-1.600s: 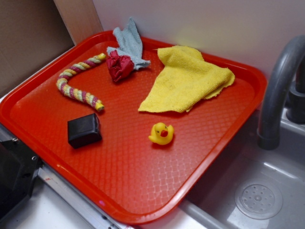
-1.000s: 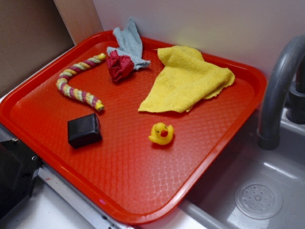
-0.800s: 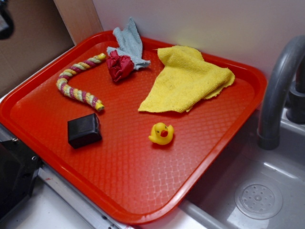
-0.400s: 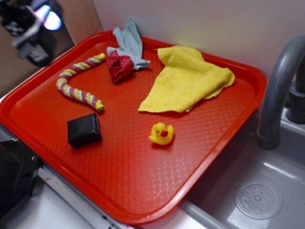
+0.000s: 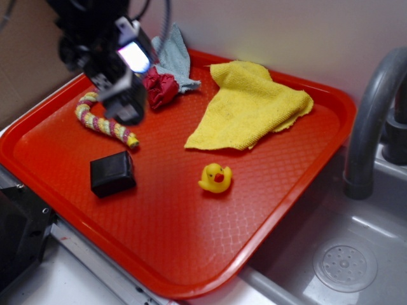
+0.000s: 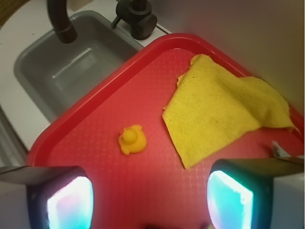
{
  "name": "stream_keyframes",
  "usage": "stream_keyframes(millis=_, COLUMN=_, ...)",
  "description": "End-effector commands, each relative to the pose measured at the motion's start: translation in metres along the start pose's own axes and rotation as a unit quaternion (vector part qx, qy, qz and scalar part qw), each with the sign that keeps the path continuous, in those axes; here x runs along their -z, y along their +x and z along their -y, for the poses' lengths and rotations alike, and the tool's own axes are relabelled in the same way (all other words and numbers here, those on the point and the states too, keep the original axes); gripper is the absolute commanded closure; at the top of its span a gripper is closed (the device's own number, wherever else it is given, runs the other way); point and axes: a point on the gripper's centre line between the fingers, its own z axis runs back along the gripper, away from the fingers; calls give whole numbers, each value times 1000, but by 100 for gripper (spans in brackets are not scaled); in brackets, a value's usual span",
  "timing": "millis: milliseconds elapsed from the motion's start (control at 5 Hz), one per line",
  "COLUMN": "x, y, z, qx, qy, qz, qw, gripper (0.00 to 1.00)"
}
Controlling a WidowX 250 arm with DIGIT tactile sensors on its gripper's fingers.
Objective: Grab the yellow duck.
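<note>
The yellow duck (image 5: 215, 178) is a tiny glossy toy with an orange-red beak, sitting upright on the red tray (image 5: 191, 254) near its right middle. In the wrist view the yellow duck (image 6: 132, 140) lies ahead of and between the two glowing pads (image 6: 70, 202). My gripper (image 5: 124, 82) hangs above the tray's back left, over the rope toy, well to the left of the duck. My gripper (image 6: 150, 200) stands wide open with nothing between its fingers.
On the tray lie a large yellow cloth (image 5: 249, 105), a black box (image 5: 112, 173), a striped rope toy (image 5: 102, 124), a red crumpled thing (image 5: 159, 88) and a grey rag (image 5: 173, 56). A grey sink (image 5: 343, 254) with a curved faucet (image 5: 369, 121) is at right.
The gripper has come into view from the upper left and moved down and right over the tray's back left. The duck and other objects have not moved.
</note>
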Motion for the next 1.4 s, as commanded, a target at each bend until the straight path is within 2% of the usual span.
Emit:
stream_keyframes(millis=0, x=49, y=12, z=14, qx=36, qy=-22, qz=-44, qw=998, gripper=0)
stream_keyframes(millis=200, x=74, y=10, z=12, qx=40, qy=-44, qz=-68, qw=996, gripper=0)
stream_keyframes(millis=400, x=97, y=6, z=16, qx=54, qy=-78, qz=-92, qw=991, gripper=0)
stream_keyframes(millis=600, x=111, y=2, z=26, qx=58, qy=-68, qz=-116, qw=989, gripper=0)
stream_keyframes(millis=800, x=123, y=3, z=39, qx=78, qy=-69, qz=-131, qw=986, gripper=0)
stream_keyframes(millis=1000, x=126, y=2, z=50, qx=85, qy=-60, qz=-142, qw=984, gripper=100)
stream_keyframes(millis=1200, x=127, y=-2, z=58, qx=98, qy=-49, qz=-146, qw=983, gripper=100)
